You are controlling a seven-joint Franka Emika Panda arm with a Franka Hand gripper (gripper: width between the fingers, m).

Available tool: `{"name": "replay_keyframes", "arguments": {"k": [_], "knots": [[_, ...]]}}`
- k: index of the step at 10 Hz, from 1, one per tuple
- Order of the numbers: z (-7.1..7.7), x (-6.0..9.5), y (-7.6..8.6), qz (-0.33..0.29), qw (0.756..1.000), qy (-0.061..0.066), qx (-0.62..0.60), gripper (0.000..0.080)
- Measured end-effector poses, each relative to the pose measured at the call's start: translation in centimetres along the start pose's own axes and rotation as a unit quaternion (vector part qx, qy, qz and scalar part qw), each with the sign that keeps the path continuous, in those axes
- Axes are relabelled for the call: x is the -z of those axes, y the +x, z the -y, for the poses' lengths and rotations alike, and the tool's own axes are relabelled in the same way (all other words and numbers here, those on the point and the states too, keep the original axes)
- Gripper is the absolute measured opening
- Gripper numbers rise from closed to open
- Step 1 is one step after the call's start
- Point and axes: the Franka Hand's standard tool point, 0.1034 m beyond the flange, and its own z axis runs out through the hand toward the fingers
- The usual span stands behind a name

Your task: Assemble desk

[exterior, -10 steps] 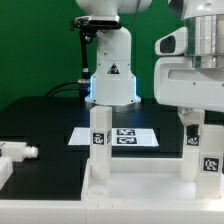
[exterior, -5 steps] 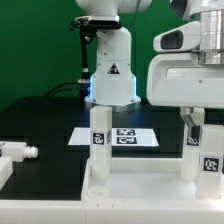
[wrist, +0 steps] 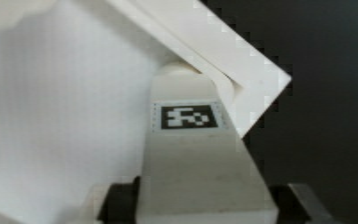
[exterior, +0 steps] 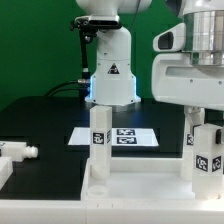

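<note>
The desk's white rimmed tabletop (exterior: 140,190) lies at the front of the black table. Three white square legs stand upright on it, one on the exterior view's left (exterior: 99,135) and two on the right (exterior: 206,152), each with a black-and-white tag. My gripper (exterior: 205,128) comes down over the top of the nearer right leg. In the wrist view the tagged leg (wrist: 194,150) runs up between my jaws, and my gripper (wrist: 202,205) has its dark pads (wrist: 130,202) against both sides of the leg. The tabletop (wrist: 51,120) fills the space beside that leg.
The marker board (exterior: 125,137) lies flat behind the tabletop. My arm's white base (exterior: 110,80) stands beyond it. On the exterior view's left, a loose white part (exterior: 15,150) and another white piece (exterior: 5,172) rest on the table.
My jaws have closed in on the nearer right leg. My hand has stayed at the same height, and the leg's top has shifted slightly toward the exterior view's left.
</note>
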Motion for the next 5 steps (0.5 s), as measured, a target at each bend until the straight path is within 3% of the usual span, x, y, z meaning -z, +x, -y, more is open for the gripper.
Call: {"name": "replay_keyframes", "arguments": {"k": [1,4,5], "knots": [[0.17,-0.03,-0.13,0.006,0.997,-0.001,-0.078,0.0290],[0.17,-0.05,-0.20,0.006,0.990,-0.001,-0.143,0.0290],[0.25,-0.05,-0.32,0.013,0.976,0.001,-0.220,0.0290]]}}
